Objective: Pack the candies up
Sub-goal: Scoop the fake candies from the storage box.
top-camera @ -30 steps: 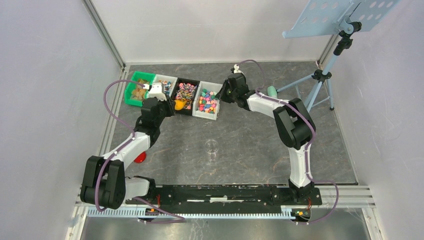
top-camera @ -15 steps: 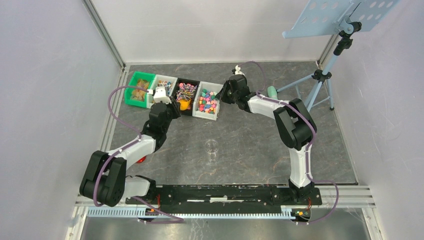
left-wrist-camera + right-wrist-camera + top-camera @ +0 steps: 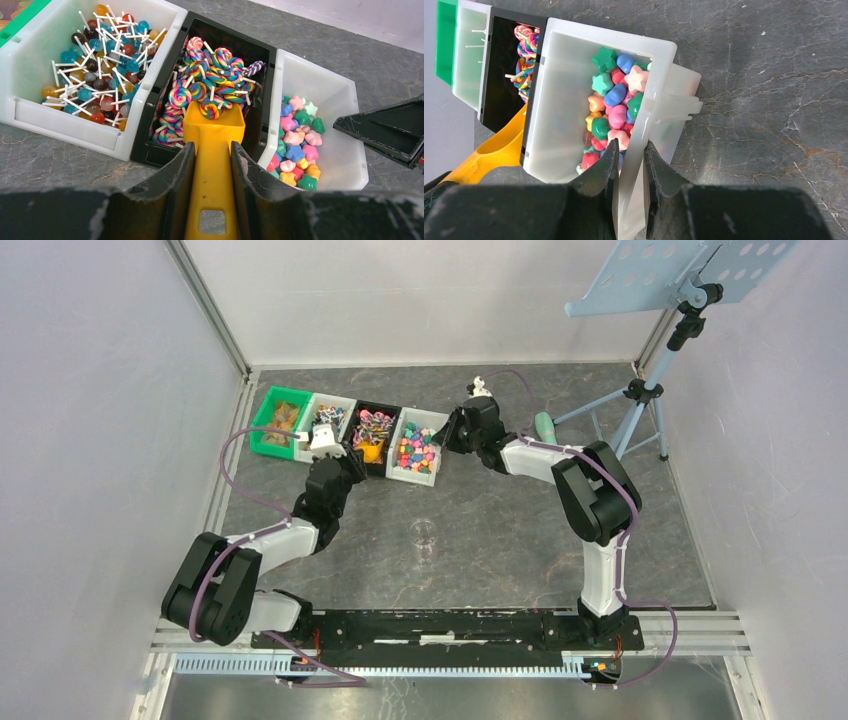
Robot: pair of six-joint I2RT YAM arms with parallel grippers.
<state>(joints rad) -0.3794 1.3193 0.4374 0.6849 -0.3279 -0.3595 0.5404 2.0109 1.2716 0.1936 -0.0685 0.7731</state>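
Note:
The candies (image 3: 295, 150) are small star and heart sweets in many colours. They lie in the rightmost white bin (image 3: 432, 422) and also show in the right wrist view (image 3: 611, 110). My left gripper (image 3: 212, 150) is shut on the handle of the orange scoop (image 3: 214, 131). The scoop's mouth sits in the black bin (image 3: 265, 52) under swirl lollipops (image 3: 207, 82). My right gripper (image 3: 630, 147) is shut on the side wall of the white candy bin (image 3: 656, 90). One of its fingers (image 3: 395, 132) shows beside that bin in the left wrist view.
A white bin of ball lollipops (image 3: 95, 47) and a green bin (image 3: 278, 418) stand left of the black bin. A clear jar (image 3: 424, 532) stands mid-table. A music stand (image 3: 640, 390) and a teal object (image 3: 545, 423) are at the back right.
My left arm has moved slightly right, back and down, bringing the scoop deeper into the black bin. My right gripper has shifted slightly right, still on the candy bin's wall.

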